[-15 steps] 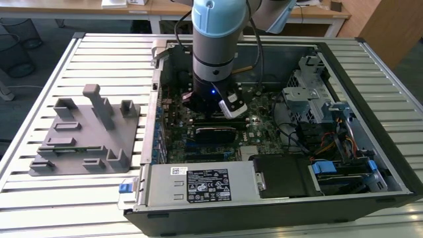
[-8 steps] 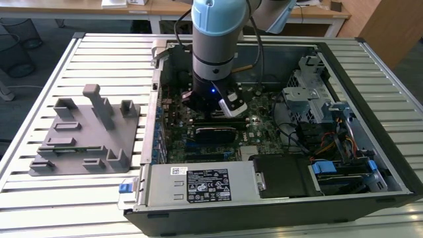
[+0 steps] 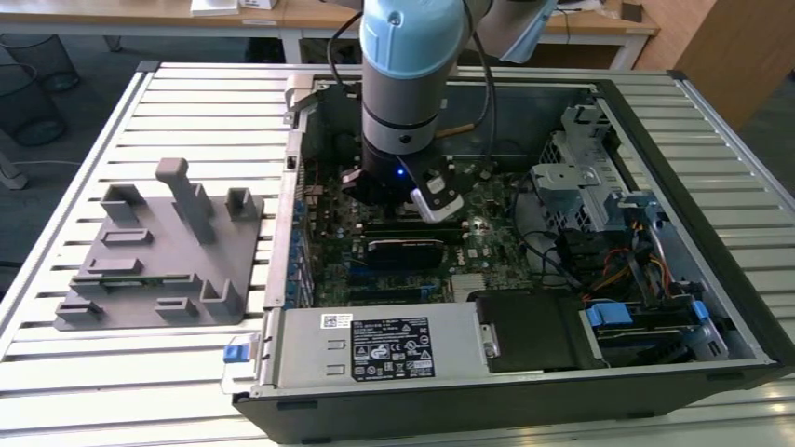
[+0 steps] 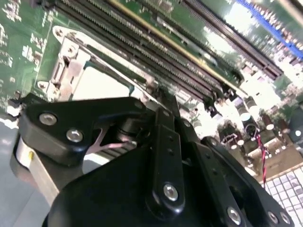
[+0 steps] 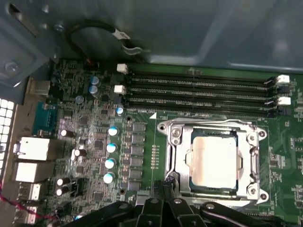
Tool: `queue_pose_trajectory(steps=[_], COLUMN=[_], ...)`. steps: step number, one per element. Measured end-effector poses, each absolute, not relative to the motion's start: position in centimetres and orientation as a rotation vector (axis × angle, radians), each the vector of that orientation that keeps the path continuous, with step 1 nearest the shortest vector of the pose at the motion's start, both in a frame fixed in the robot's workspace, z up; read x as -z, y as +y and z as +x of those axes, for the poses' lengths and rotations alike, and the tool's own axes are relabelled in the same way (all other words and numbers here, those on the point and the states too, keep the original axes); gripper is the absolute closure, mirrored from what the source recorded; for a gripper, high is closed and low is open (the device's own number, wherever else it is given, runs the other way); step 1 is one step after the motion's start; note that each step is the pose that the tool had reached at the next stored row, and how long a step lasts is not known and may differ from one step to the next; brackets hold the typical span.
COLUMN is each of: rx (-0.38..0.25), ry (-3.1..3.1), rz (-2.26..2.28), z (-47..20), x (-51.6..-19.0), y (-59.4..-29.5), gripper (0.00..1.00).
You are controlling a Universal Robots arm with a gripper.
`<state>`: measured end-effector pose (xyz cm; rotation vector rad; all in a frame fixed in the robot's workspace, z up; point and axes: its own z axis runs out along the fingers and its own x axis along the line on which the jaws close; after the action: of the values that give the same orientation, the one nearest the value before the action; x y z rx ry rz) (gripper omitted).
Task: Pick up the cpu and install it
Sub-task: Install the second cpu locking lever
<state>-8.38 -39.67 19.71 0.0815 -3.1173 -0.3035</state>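
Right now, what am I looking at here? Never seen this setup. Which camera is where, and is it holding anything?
One robot arm reaches down into an open computer case lying on a slatted table. The exterior view is shot from off the arm and takes in the whole scene; the two wrist views ride on the arm and look down at the green motherboard. On the exterior view's left, a grey plastic tray with upright posts sits beside the case. In the first wrist view, the cpu lies in its metal socket frame, below the memory slots. The gripper hangs just by the socket; nothing is visibly held.
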Motion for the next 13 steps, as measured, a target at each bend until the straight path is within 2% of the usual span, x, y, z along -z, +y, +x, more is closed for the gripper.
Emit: queue_pose_trajectory(steps=[6, 13], rx=[0.313, 0.312], ry=[-3.116, -3.115], rz=[0.081, 0.081], z=[-8.4, -8.4], x=[-20.2, -22.8], y=[-39.7, -39.7], gripper=[0.89, 0.89])
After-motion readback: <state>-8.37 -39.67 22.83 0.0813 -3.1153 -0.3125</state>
